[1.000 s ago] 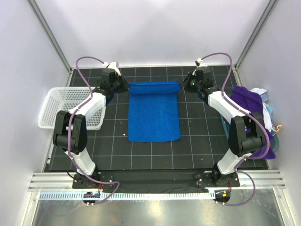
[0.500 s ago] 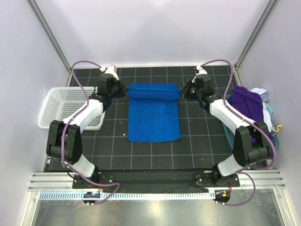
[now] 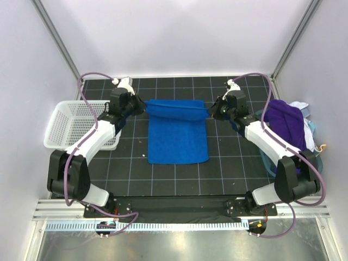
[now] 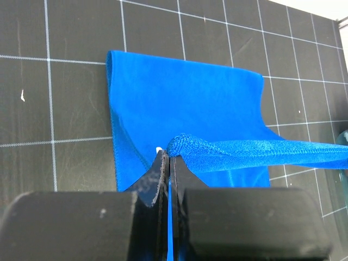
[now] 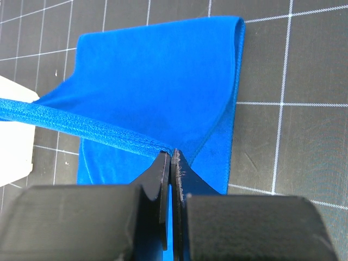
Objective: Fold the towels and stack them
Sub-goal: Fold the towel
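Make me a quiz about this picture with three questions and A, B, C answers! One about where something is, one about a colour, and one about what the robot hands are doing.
1. Where is the blue towel?
A) in the middle of the table
B) draped over an arm
C) hanging off the near edge

2. What colour is the basket on the left?
A) black
B) white
C) red

3. What are the left gripper and right gripper doing?
A) both hang open in the air
B) one is open, one is shut on nothing
C) both are shut on the blue towel

Answers:
1 A: it lies on the black grid between the two arms.
2 B: its perforated walls are white.
3 C: each pinches a far corner, lifting that edge off the table.
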